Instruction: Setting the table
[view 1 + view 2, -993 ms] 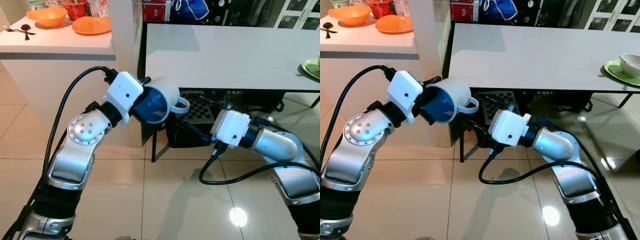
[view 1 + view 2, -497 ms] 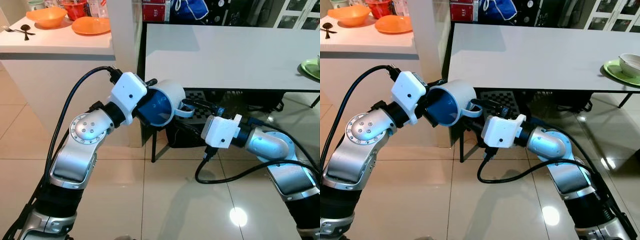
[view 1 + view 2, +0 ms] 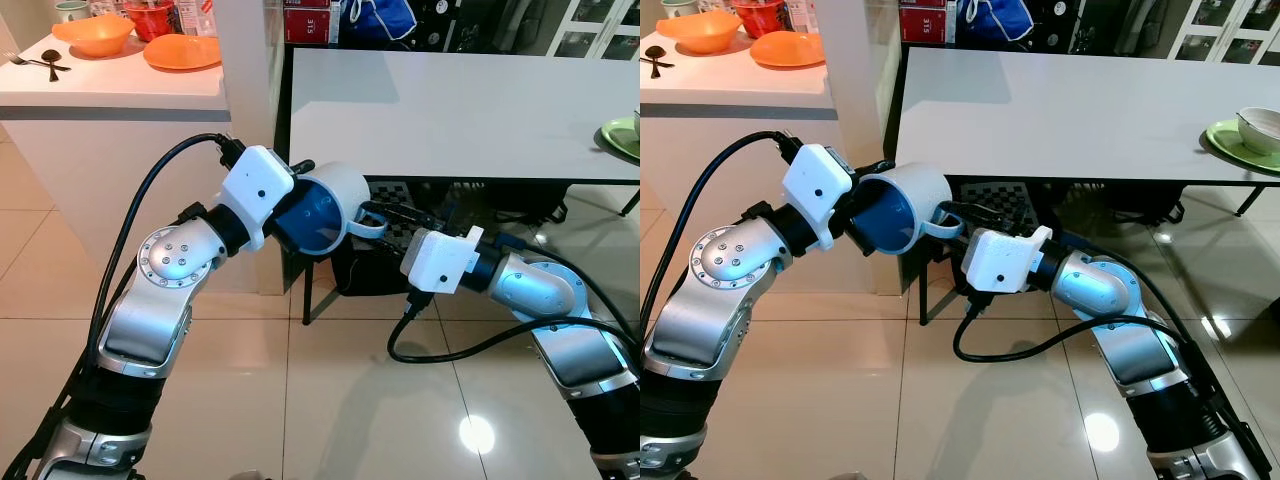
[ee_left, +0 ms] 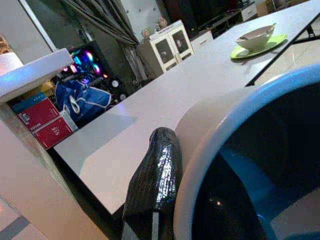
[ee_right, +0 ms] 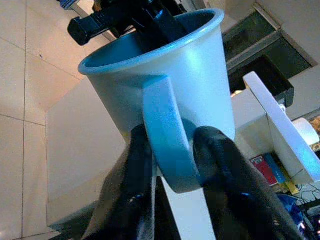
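While the robot stands before the white dining worktop (image 3: 460,110), the white mug (image 3: 322,205) with a blue interior hangs in the air between both arms, above the height of the worktop, at its near edge. The left gripper (image 3: 296,196) has its fingers clamped on the mug's rim, one finger (image 4: 152,185) outside the wall and one inside the cavity. The mug lies tilted on its side, mouth toward the left arm, and nothing can be made out inside it. The right gripper (image 5: 172,165) has its fingers (image 5: 132,175) open around the mug's blue handle (image 5: 167,140), one on either side.

On the far right of the dining worktop sits a green plate (image 3: 1232,140) carrying a pale bowl (image 3: 1258,125); its contents cannot be seen. On the separate white counter (image 3: 110,90) to the left stand an orange bowl (image 3: 94,32), an orange plate (image 3: 183,50), a red container (image 3: 150,18) and a dark spoon (image 3: 50,60), well apart from the mug. Glossy beige floor tiles (image 3: 340,400) lie beneath the arms.
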Available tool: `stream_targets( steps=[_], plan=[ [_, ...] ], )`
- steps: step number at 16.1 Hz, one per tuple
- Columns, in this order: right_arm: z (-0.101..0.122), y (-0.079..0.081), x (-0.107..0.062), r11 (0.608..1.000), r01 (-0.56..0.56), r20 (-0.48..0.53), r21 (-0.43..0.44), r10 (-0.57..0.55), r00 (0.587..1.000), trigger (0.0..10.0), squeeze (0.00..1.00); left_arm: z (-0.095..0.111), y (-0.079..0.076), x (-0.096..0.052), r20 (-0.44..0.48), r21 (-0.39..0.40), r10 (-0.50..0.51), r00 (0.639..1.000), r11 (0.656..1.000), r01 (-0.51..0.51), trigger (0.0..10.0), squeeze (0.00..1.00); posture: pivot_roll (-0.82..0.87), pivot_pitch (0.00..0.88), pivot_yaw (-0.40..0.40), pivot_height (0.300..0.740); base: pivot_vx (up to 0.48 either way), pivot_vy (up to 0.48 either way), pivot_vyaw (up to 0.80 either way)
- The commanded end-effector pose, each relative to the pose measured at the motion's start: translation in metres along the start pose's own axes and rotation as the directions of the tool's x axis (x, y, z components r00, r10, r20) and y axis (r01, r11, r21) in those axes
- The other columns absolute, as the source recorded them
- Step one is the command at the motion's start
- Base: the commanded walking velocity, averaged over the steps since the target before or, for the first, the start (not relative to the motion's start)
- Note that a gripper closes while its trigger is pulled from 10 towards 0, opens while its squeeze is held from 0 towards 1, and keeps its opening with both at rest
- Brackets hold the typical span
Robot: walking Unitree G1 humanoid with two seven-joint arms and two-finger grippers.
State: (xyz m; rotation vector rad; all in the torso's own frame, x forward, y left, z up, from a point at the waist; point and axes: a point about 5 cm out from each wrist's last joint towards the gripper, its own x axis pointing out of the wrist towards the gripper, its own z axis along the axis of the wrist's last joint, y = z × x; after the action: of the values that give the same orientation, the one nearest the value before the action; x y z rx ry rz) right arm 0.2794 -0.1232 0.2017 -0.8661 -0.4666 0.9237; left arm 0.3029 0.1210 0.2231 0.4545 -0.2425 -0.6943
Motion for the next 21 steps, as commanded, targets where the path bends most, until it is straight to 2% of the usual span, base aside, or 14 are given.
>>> stream_targets(
  steps=[1,9,10,11,12,18,21],
  plan=[
    [0.003,-0.004,0.002,1.0,0.01,0.021,-0.013,-0.009,1.0,0.0,0.0,0.001,0.003,0.001,-0.013,0.006,0.01,1.0,1.0,-0.01,10.0,0.0,0.06,0.0,0.007,0.74,0.0,0.0,0.0],
    [0.004,-0.004,0.0,0.999,0.036,0.043,-0.002,-0.036,0.998,0.0,0.0,-0.006,0.013,0.001,-0.072,0.001,0.069,0.995,0.998,-0.069,10.0,0.0,0.06,0.0,0.013,0.74,0.0,0.0,0.0],
    [0.004,-0.005,0.0,0.999,0.04,0.045,0.001,-0.04,0.998,0.0,0.0,-0.007,0.014,0.001,-0.075,0.0,0.074,0.994,0.997,-0.074,10.0,0.1,0.06,0.0,0.014,0.74,0.0,0.0,0.0],
    [0.004,-0.005,-0.001,0.999,0.043,0.046,0.004,-0.043,0.998,0.0,0.0,-0.007,0.016,0.001,-0.077,-0.002,0.08,0.994,0.997,-0.08,10.0,0.75,0.06,0.0,0.014,0.74,0.0,0.0,0.0],
    [0.004,-0.005,-0.001,0.999,0.044,0.046,0.005,-0.044,0.998,0.0,0.0,-0.007,0.017,0.001,-0.079,-0.005,0.08,0.994,0.997,-0.081,10.0,1.0,0.06,0.0,0.014,0.74,0.0,0.0,0.0],
    [0.003,-0.004,0.0,0.999,0.046,0.051,0.012,-0.047,0.998,0.0,0.0,-0.005,0.017,0.002,-0.068,-0.009,0.064,0.996,0.998,-0.065,10.0,1.0,0.06,0.0,0.016,0.74,0.0,0.0,0.0],
    [0.002,-0.005,-0.002,0.999,0.046,0.046,0.014,-0.047,0.998,0.0,0.0,-0.006,0.019,0.001,-0.068,0.026,0.066,0.996,0.998,-0.065,10.0,1.0,0.06,0.0,0.015,0.74,0.0,0.0,0.0]
  ],
)
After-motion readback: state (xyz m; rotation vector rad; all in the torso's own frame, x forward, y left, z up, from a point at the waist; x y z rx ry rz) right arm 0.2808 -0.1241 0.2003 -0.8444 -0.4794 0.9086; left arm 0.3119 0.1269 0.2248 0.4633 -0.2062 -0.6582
